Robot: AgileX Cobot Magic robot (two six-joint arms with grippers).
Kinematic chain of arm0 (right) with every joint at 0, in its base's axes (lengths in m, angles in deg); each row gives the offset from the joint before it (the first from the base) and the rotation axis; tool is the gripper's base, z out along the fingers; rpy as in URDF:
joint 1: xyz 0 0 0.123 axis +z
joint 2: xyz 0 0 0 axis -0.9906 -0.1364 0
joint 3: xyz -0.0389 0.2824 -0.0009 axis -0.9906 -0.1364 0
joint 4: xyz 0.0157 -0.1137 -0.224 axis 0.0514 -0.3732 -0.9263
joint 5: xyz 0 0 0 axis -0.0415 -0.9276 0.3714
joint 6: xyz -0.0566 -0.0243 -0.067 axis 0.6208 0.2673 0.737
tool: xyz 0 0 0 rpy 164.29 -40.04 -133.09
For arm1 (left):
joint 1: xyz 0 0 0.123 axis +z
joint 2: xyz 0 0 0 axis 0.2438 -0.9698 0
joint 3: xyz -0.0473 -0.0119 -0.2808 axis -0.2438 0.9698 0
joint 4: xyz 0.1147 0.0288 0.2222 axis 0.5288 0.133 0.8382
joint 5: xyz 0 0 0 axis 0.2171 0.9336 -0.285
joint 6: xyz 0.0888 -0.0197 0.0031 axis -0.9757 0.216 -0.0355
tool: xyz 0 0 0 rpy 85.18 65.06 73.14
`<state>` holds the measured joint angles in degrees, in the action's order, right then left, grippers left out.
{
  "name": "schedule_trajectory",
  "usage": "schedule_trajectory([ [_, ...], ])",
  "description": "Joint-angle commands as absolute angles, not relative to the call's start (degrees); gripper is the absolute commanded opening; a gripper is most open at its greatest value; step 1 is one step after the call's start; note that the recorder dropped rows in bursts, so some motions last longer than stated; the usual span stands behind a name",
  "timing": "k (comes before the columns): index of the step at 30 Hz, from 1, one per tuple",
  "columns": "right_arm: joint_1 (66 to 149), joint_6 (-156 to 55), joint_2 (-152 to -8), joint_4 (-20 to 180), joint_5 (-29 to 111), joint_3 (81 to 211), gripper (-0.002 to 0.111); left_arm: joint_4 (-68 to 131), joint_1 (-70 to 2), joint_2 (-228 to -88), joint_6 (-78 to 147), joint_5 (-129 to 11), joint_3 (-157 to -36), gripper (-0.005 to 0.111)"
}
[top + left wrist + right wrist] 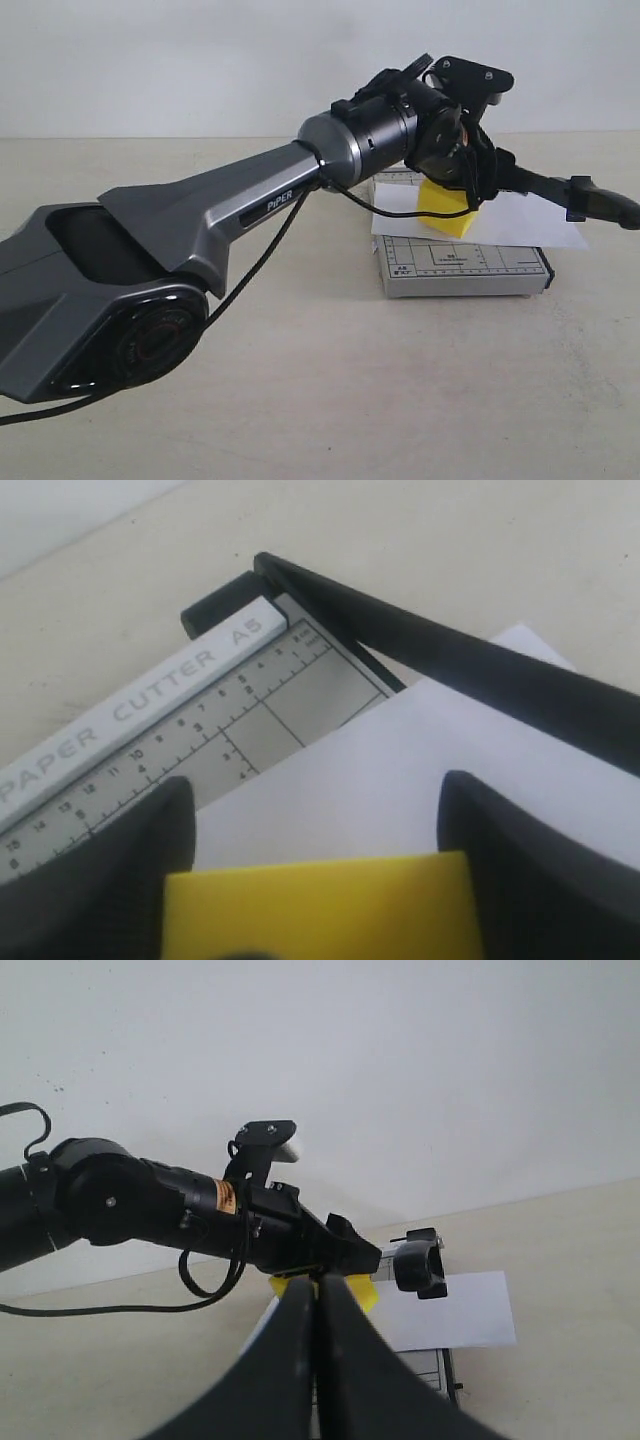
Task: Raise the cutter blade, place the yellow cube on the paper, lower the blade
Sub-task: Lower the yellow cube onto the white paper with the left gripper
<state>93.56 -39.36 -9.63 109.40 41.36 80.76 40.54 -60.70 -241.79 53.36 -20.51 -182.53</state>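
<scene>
The yellow cube [447, 215] sits at the white paper [525, 225], which lies across the grey cutter base [470, 270]. My left gripper [468, 178] is shut on the cube, reaching in from the left. In the left wrist view the fingers [125, 880] press both sides of the cube [320, 905] over the paper [400, 750]. The cutter blade [450, 660] stands raised, its handle [600, 202] in the air at the right. My right gripper [316, 1285] is shut and empty, off to the side, facing the cutter; it is out of the exterior view.
The left arm's long grey body [200, 215] stretches over the beige table [350, 400] from the front left. A black cable [260, 265] hangs under it. A white wall stands behind.
</scene>
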Motion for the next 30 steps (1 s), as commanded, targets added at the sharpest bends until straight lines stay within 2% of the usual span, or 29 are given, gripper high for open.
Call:
schedule_trajectory([
  [1,93.6,-39.5,-9.3,109.2,40.9,80.8,0.0,39.6,-60.0,-241.4,52.4,-22.8,-183.4,0.005],
  [15,93.6,-39.5,-9.3,109.2,41.1,80.8,0.0,39.6,-60.0,-243.2,51.6,-23.3,-183.4,0.005],
  [17,93.6,-39.5,-9.3,109.2,41.1,80.8,0.0,39.6,-60.0,-243.2,51.6,-22.7,-183.4,0.008],
  [20,93.6,-39.5,-9.3,109.2,41.1,80.8,0.0,39.6,-60.0,-243.2,51.1,-22.4,-183.4,0.027],
  [27,93.6,-39.5,-9.3,109.2,41.1,80.8,0.0,39.6,-60.0,-243.2,50.3,-26.6,-183.4,0.105],
  [28,93.6,-39.5,-9.3,109.2,41.1,80.8,0.0,39.6,-60.0,-243.2,50.3,-27.8,-183.4,0.11],
  [30,93.6,-39.5,-9.3,109.2,41.1,80.8,0.0,39.6,-60.0,-243.2,50.3,-30.4,-183.4,0.11],
])
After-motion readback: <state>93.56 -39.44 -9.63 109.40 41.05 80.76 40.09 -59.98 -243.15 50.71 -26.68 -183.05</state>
